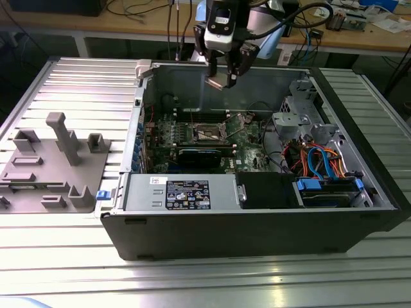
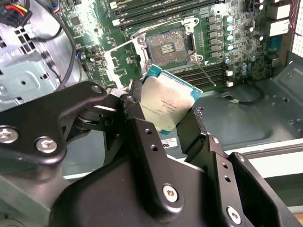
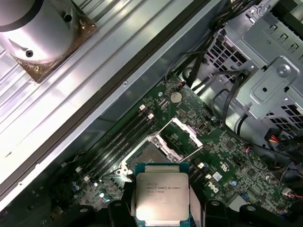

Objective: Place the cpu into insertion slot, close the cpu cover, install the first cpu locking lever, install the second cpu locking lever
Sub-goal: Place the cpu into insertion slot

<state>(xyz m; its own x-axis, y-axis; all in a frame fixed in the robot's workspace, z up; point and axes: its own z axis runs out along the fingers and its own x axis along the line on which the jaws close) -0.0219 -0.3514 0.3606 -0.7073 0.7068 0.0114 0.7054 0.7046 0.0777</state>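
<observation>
In the second wrist view the gripper (image 2: 165, 113) is clamping the cpu (image 2: 166, 106) by two opposite edges, its black fingers (image 2: 139, 127) pressing on either side of the chip, whose silver top is facing the camera. Beyond the fingertips and well apart from them, the insertion slot (image 2: 168, 46) is lying bare on the green motherboard (image 2: 236, 42). The cpu cover (image 2: 120, 60) is standing swung open just beside it, inside the computer case (image 1: 257, 237).
</observation>
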